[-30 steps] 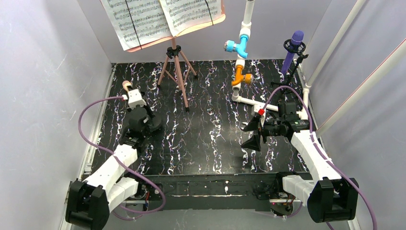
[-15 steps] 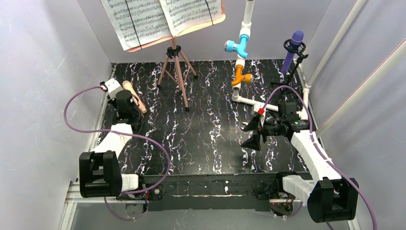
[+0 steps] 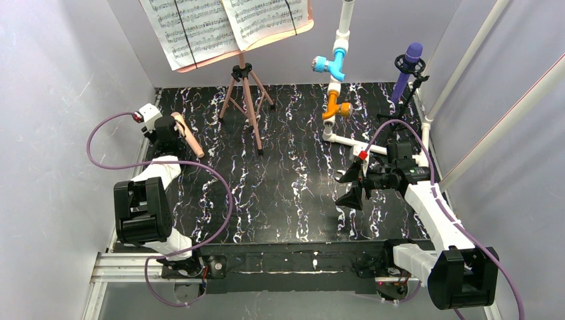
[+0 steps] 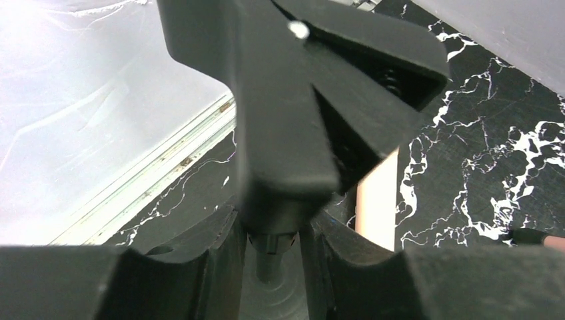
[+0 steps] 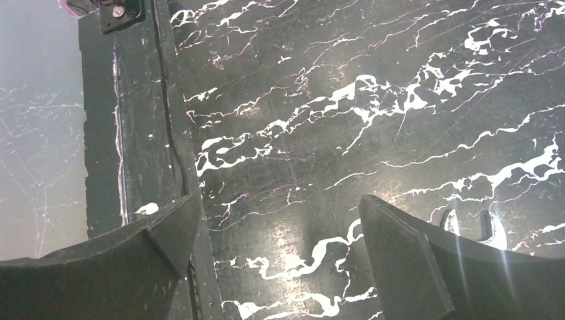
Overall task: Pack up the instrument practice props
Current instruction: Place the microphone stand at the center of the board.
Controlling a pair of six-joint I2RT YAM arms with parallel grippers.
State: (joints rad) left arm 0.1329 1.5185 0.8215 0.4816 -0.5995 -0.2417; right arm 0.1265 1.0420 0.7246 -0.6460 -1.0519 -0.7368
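Left gripper clamps mic holder; right gripper spread wide.

The top camera looks down from behind over the whole marbled table. The wrist cameras look past the left gripper and right gripper at close patches of that tabletop.

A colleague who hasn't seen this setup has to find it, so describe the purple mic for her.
Find the white pipe with blue and orange valves at the back. Just right of it, the purple mic leans in a black holder. The only other one, the peach mic, is far left.
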